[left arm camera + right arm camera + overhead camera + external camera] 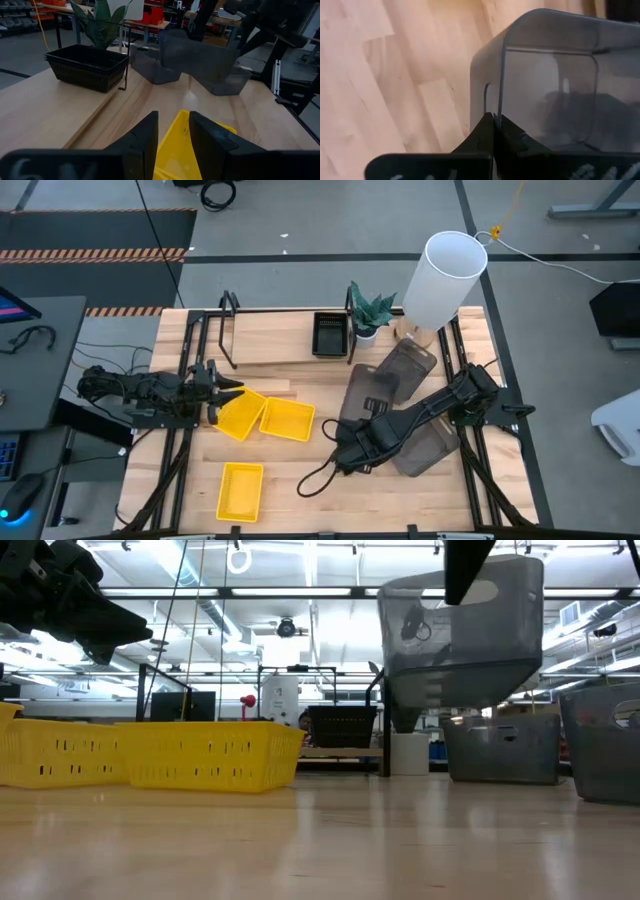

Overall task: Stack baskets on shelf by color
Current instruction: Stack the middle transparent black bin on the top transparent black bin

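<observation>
High view: my right gripper is pinching a smoky grey plastic basket aloft mid-table; the light-wood shelf is lying ahead. My left gripper is part open and empty above a yellow basket.

Looks like a big workshop: bright ceiling lights, cables on the floor, long workbenches.

You get bright, even ceiling light with soft shadows; both wrist views blur close up.
</observation>
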`<state>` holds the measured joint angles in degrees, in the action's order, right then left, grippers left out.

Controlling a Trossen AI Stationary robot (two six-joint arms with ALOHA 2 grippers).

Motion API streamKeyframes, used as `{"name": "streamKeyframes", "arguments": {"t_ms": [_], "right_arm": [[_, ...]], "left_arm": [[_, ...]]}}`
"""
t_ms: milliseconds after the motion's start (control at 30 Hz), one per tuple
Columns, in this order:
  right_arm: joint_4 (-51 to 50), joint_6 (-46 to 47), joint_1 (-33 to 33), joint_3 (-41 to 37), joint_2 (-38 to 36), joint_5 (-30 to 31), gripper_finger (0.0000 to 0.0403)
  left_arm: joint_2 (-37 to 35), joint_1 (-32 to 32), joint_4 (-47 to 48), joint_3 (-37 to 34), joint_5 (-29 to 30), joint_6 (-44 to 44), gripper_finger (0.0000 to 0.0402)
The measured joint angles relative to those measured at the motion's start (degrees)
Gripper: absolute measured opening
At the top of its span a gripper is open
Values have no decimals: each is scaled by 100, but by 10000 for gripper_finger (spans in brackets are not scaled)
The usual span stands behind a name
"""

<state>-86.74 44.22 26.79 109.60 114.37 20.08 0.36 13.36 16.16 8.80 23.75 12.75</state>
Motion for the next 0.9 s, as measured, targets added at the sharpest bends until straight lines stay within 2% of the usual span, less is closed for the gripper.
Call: {"name": "streamKeyframes", "arguments": {"t_ms": [133,467,667,900], "right_arm": [[-359,241,0,0,-18,193,5],[-304,117,-105,-88,-169,345,5],[-329,297,-287,-830,-727,428,5],[-310,962,-513,-2005,-1718,484,5]], "left_arm": [[0,0,-1,0,0,-1,117],[0,-1,-2,0,0,-1,117],[0,-1,-1,0,0,-1,117],[-2,-2,-2,0,0,-2,117]]}}
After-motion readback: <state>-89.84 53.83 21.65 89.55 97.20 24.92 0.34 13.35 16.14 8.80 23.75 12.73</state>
